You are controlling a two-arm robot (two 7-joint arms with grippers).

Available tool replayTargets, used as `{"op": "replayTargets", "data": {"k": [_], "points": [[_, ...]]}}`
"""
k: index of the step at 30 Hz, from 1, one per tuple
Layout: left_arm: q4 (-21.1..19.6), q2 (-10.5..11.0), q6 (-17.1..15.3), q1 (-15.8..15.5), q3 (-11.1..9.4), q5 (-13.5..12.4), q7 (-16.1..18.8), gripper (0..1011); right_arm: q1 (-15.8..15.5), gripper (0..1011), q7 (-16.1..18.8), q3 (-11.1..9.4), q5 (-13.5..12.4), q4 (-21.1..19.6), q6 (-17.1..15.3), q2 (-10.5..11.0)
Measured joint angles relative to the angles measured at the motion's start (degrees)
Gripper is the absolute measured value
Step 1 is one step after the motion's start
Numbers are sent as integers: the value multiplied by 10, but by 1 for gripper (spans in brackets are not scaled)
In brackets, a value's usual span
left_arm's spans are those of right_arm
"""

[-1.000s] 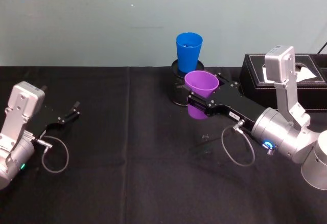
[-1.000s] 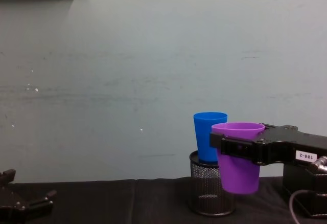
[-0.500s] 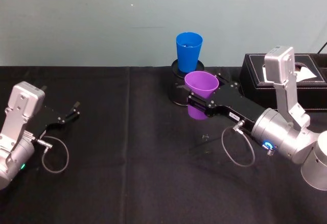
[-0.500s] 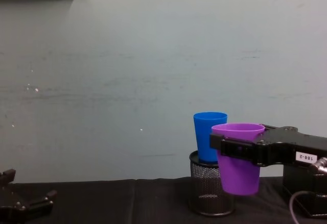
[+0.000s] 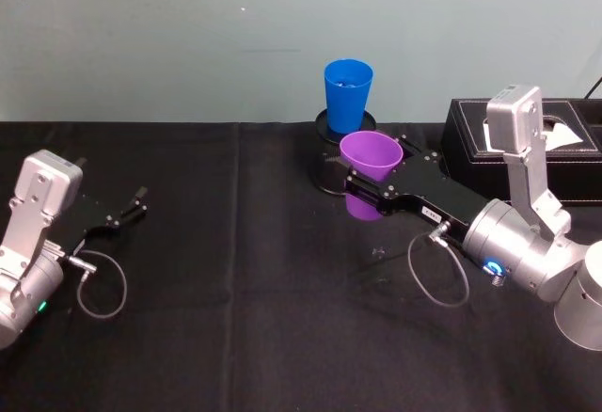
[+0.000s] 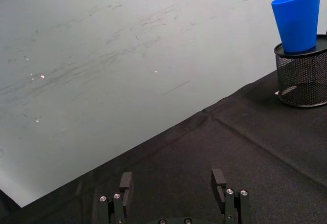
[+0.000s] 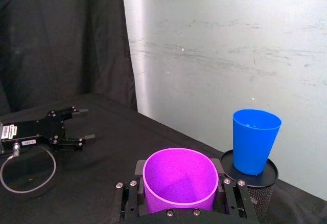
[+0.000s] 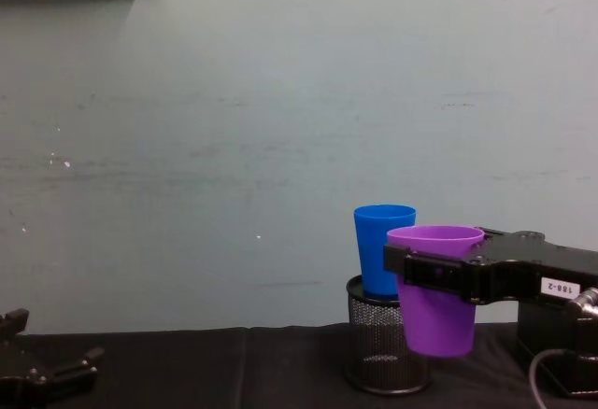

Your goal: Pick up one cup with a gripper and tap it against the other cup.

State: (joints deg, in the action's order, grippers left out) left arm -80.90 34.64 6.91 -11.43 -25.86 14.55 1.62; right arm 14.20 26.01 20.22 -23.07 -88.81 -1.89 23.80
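Black-clothed table (image 5: 245,337) (image 8: 215,353) spanning the whole scene, pale wall at the far edge.

Reaching in from the right toward centre-far: right gripper (image 5: 362,196) (image 8: 434,274) (image 7: 180,193) on its silver arm. Clamped on the purple cup (image 5: 371,156) (image 8: 434,325) (image 7: 180,175), one flat jaw on each side, band of black just under the rim. Cup upright, mouth up, rim above the jaws, body hanging below them, base off the cloth in the chest view.

Far right: black box (image 5: 527,139), behind the arm.

Left gripper (image 5: 134,203) (image 6: 171,183) (image 7: 86,124) (image 8: 47,367) parked low at the left, well apart from both cups. Fingers spread wide, nothing between them.

Centre-far: black mesh pen holder (image 5: 326,167) (image 8: 374,348) (image 6: 301,78) (image 7: 268,175) standing on the cloth.

Seated in its mouth: blue cup (image 5: 347,92) (image 8: 383,250) (image 6: 297,19) (image 7: 255,139), upright, mouth up, higher than the purple rim.

Purple cup just near and right of the blue one. Overlapping in the chest view, looks slightly apart in the right wrist view; contact not certain either way.
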Motion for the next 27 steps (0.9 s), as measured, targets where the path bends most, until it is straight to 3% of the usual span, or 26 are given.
{"op": "replayTargets", "data": {"k": [27], "points": [[0,0,0,0,0,0,0,1000,0,751,0,0,0,0,0,0]]}}
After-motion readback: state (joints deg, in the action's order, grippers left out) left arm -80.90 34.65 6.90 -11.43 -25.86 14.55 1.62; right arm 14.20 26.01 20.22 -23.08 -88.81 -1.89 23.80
